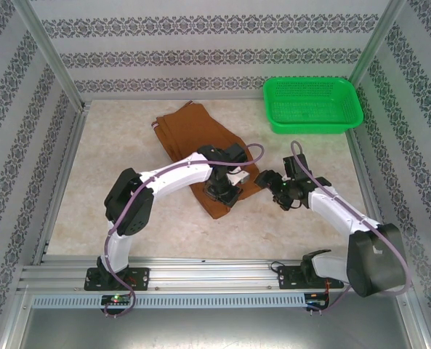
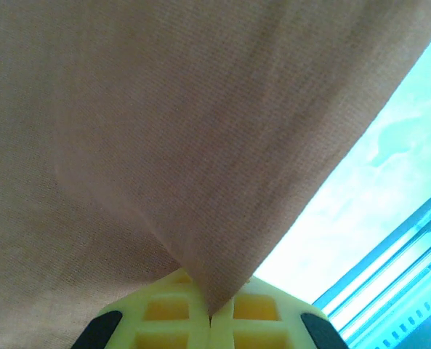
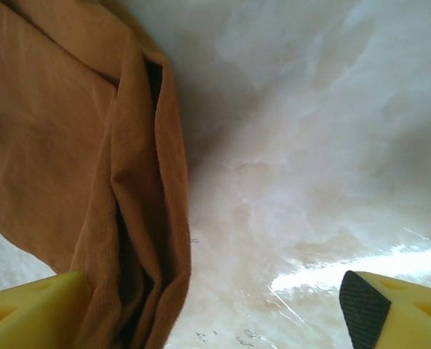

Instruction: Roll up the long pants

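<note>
The left gripper [image 1: 222,190] is being clamped shut on cloth at the near end of the long pants [image 1: 190,127], which are lying diagonally toward the far left. The right gripper [image 3: 215,320] is wide open but closing, empty, beside that end's right edge.

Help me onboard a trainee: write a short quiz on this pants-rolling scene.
1. True or false: the left tool is shut on the long pants.
2. Where does the green basket sit? A) at the far right of the table; B) at the near left corner; C) on top of the pants.
3. One word: is the right tool open or shut?
Key: 1 true; 2 A; 3 open.
</note>
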{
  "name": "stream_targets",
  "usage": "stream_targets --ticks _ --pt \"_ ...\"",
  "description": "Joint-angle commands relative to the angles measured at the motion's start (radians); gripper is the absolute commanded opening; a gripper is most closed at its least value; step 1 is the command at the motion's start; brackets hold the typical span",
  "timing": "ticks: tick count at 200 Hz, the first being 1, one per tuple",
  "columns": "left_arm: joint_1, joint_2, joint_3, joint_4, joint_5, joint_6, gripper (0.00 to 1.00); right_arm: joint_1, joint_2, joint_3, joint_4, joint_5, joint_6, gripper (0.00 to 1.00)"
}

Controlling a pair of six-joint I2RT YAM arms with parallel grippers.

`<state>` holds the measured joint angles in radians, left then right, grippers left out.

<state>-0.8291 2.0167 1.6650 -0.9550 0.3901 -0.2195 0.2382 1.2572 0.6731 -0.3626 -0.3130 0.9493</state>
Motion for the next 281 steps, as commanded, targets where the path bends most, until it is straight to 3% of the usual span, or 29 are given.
stream_targets --ticks 1,13,22,27,33,35,36,55,76,91,97,103,150,198,212,224,229,237,247,275,281 --pt "-0.009 -0.057 -0.032 0.057 0.038 -0.018 0.00 0.010 0.037 0.003 0.066 -0.042 0.048 0.90" --pt "-0.010 -0.063 -0.048 0.060 0.031 -0.022 0.01 0.019 0.061 0.017 0.086 -0.052 0.053 0.86" --pt "-0.011 -0.066 -0.066 0.068 0.029 -0.025 0.00 0.026 0.079 0.027 0.094 -0.049 0.060 0.74" --pt "-0.011 -0.070 -0.076 0.074 0.028 -0.023 0.01 0.030 0.087 0.027 0.109 -0.052 0.064 0.48" --pt "-0.013 -0.074 -0.088 0.082 0.024 -0.021 0.01 0.034 0.096 0.026 0.124 -0.051 0.070 0.11" --pt "-0.013 -0.076 -0.093 0.084 0.022 -0.021 0.00 0.036 0.099 0.026 0.127 -0.050 0.074 0.01" --pt "-0.014 -0.078 -0.095 0.086 0.020 -0.021 0.01 0.037 0.100 0.026 0.127 -0.048 0.076 0.00" --pt "-0.017 -0.100 -0.132 0.110 -0.026 -0.006 0.06 0.037 0.127 0.024 0.142 -0.052 0.090 0.00" --pt "-0.056 -0.154 -0.188 0.145 -0.188 0.037 0.33 0.038 0.131 0.008 0.158 -0.050 0.103 0.00" --pt "-0.105 -0.191 -0.254 0.183 -0.316 0.074 0.47 0.038 0.137 0.009 0.156 -0.053 0.098 0.00" --pt "-0.127 -0.203 -0.282 0.201 -0.361 0.090 0.59 0.035 0.141 0.009 0.155 -0.054 0.096 0.00" --pt "-0.148 -0.208 -0.303 0.216 -0.411 0.098 0.65 0.035 0.144 0.007 0.156 -0.054 0.097 0.00" --pt "-0.278 -0.148 -0.394 0.328 -0.690 0.151 0.70 0.037 0.175 0.000 0.192 -0.090 0.099 0.00" --pt "-0.280 -0.060 -0.399 0.421 -0.829 0.177 0.70 0.038 0.161 0.004 0.198 -0.109 0.100 0.00" --pt "-0.255 -0.026 -0.367 0.399 -0.857 0.174 0.68 0.037 0.156 0.007 0.201 -0.121 0.097 0.00" --pt "-0.234 -0.007 -0.348 0.388 -0.871 0.173 0.60 0.036 0.154 0.011 0.194 -0.126 0.094 0.00" --pt "-0.223 -0.002 -0.340 0.379 -0.850 0.180 0.49 0.036 0.152 0.010 0.195 -0.128 0.094 0.00" --pt "-0.213 0.000 -0.337 0.379 -0.824 0.189 0.21 0.033 0.151 0.009 0.194 -0.128 0.091 0.00" --pt "-0.209 -0.013 -0.346 0.386 -0.785 0.207 0.00 0.029 0.154 0.011 0.194 -0.133 0.090 0.00" --pt "-0.184 -0.076 -0.352 0.339 -0.532 0.209 0.00 0.003 0.178 0.058 0.162 -0.136 0.034 0.00" --pt "-0.174 -0.090 -0.338 0.308 -0.447 0.198 0.00 -0.002 0.180 0.075 0.145 -0.119 0.017 0.11"
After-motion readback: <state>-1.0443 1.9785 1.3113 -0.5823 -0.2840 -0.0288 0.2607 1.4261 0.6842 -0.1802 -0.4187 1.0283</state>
